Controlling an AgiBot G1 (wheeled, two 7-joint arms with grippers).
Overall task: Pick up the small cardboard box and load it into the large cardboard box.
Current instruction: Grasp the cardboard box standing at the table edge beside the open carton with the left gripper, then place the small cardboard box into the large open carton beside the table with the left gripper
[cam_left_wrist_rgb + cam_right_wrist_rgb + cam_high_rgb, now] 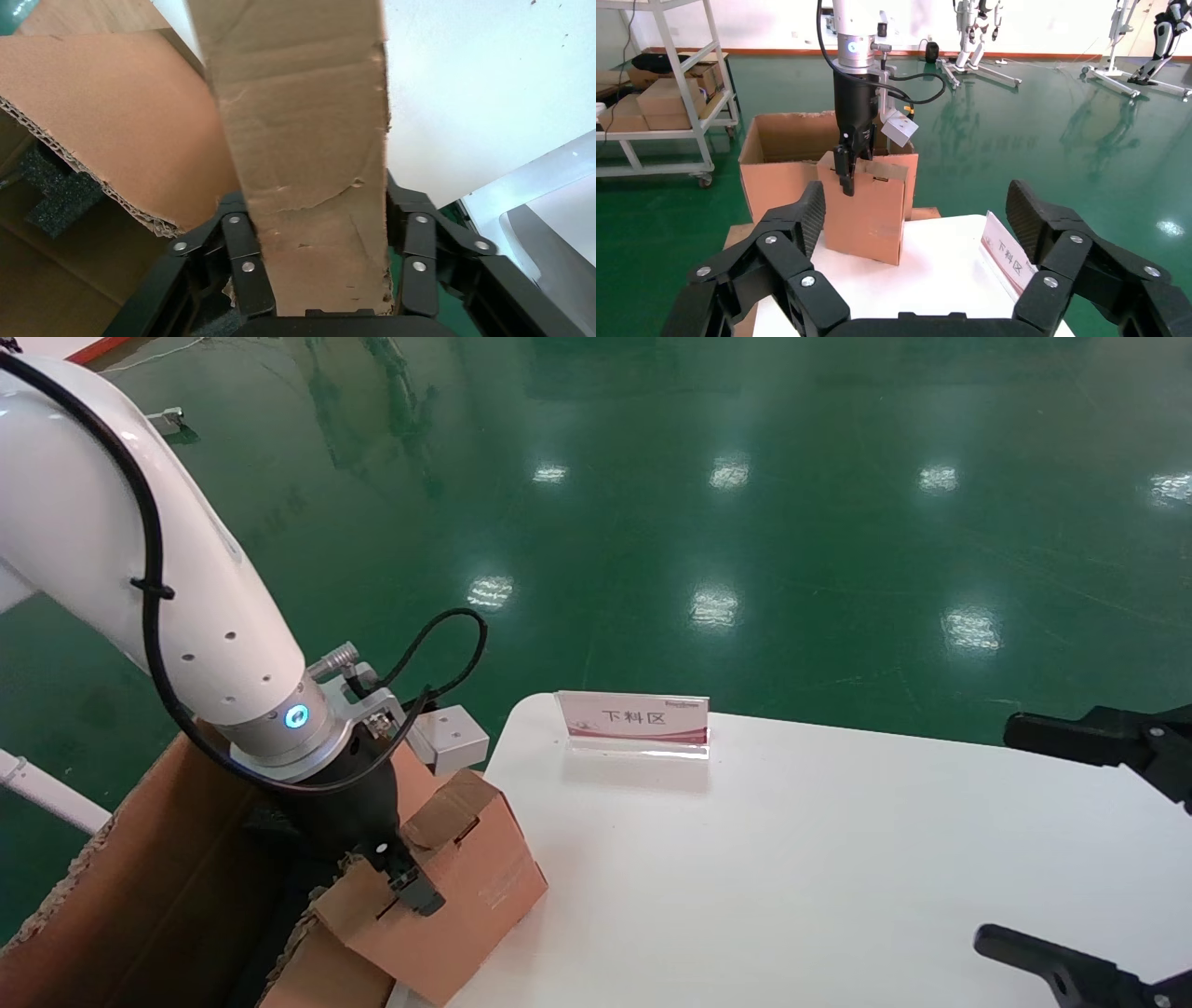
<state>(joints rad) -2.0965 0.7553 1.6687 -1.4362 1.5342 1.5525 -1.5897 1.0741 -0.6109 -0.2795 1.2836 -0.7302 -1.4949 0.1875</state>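
Observation:
The small cardboard box (466, 887) stands at the white table's left edge, beside the large cardboard box (140, 896). My left gripper (400, 877) comes down from above and is closing on the small box's top wall near its tuck flap. In the left wrist view the small box's wall (309, 140) fills the gap of the left gripper (316, 210), with the large box's ragged edge (119, 126) and black foam (56, 189) beside it. The right wrist view shows the small box (866, 210), the large box (779, 154) behind it and the left gripper (845, 175). My right gripper (996, 836) is open and empty at the table's right side.
A clear sign holder (633, 717) with red-and-white card stands at the table's (792, 877) far edge; it also shows in the right wrist view (1007, 256). A shelf cart (659, 105) with boxes stands beyond the large box. Green floor surrounds the table.

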